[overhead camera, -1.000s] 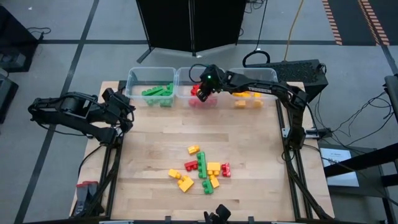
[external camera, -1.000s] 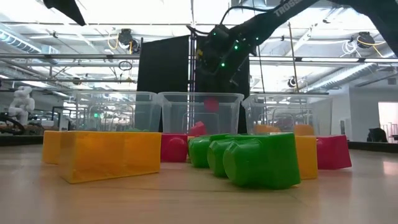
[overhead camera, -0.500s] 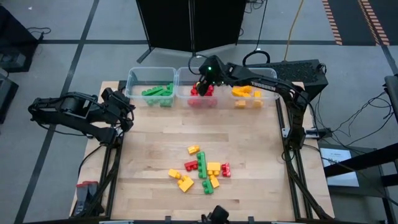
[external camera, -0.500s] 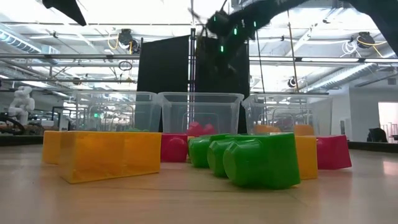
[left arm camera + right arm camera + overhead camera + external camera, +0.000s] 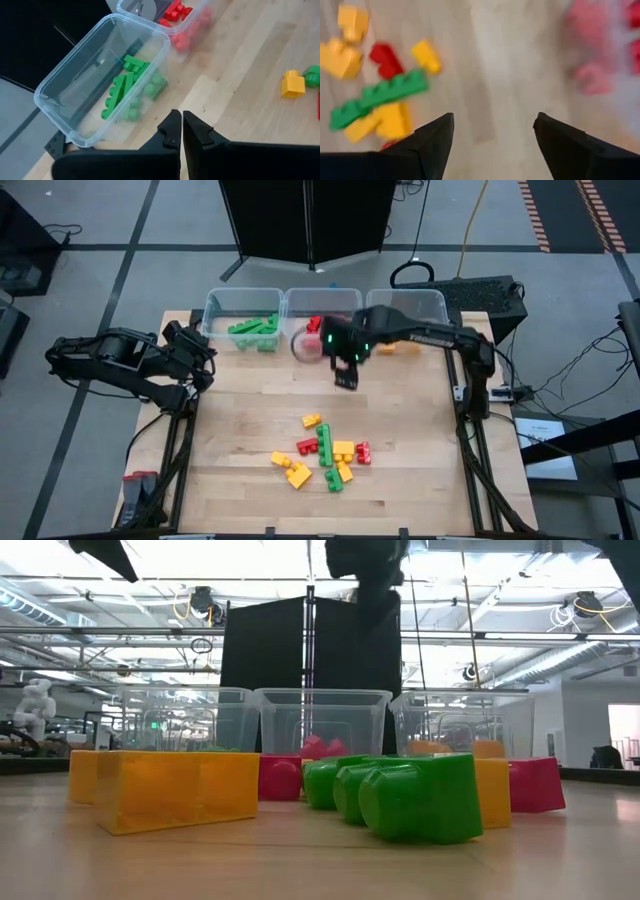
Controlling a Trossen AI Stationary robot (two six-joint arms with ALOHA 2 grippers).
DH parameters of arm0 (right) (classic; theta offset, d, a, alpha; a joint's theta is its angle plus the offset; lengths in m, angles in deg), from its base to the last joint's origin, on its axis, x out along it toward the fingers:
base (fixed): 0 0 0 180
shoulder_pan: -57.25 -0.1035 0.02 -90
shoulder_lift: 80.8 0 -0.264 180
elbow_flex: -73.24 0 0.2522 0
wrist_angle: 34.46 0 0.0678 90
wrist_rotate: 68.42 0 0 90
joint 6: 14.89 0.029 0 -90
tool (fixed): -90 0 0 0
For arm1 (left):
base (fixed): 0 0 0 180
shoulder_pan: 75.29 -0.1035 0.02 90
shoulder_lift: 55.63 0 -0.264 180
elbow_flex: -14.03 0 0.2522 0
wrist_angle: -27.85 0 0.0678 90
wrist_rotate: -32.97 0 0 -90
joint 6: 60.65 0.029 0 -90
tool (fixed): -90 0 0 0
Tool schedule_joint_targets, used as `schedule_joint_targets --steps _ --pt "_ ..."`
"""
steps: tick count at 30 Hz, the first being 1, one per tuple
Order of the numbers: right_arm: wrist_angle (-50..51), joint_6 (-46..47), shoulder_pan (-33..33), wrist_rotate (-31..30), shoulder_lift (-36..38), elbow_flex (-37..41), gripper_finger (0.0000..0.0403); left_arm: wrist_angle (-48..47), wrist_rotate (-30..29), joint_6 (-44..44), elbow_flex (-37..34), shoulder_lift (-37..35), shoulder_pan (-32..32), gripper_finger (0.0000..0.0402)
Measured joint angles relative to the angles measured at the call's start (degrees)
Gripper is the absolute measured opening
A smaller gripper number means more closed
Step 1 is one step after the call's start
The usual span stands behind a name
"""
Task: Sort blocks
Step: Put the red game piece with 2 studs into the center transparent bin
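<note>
A loose heap of red, green and yellow blocks (image 5: 325, 452) lies on the wooden table toward its near edge. In the right wrist view a long green block (image 5: 380, 97) rests among them. My right gripper (image 5: 345, 376) hangs open above bare wood between the bins and the heap, pointing down, with nothing between its fingers (image 5: 435, 145). My left gripper (image 5: 181, 131) waits shut at the table's left edge (image 5: 205, 365), beside the bin of green blocks (image 5: 130, 85).
Three clear bins stand in a row along the far edge. The left one (image 5: 245, 320) holds green blocks, the middle one (image 5: 318, 332) red, and the right one (image 5: 412, 308) yellow. Bare wood lies between the bins and the heap.
My right gripper has left the middle bin. It has risen and swung toward the table's near edge, tipping to point more steeply down. A red block that was in mid-air inside the middle bin now lies among the red ones there.
</note>
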Motion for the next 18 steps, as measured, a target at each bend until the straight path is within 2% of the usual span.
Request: schedule_joint_targets --steps 3,9,12,15,18 --pt "0.93 4.38 -4.73 -0.16 0.73 3.51 0.0267 -0.41 0.0 0.04 0.0 0.0 0.0 0.0" --pt "-6.49 16.1 -13.04 -0.18 5.98 16.52 0.0267 -0.41 0.0 1.42 0.0 -0.02 0.0 0.0" --pt "-10.88 28.26 -16.11 -1.09 9.61 24.36 0.0267 -0.41 -0.02 1.51 0.0 -0.02 0.0 0.0" --pt "-13.85 44.73 -19.02 -5.73 13.97 31.86 0.0267 -0.4 -0.38 1.56 0.02 -0.02 0.0 0.0" --pt "-15.56 60.31 -22.33 -7.21 16.8 38.48 0.0267 -0.39 -0.42 2.78 0.0 -0.02 0.0 0.0"
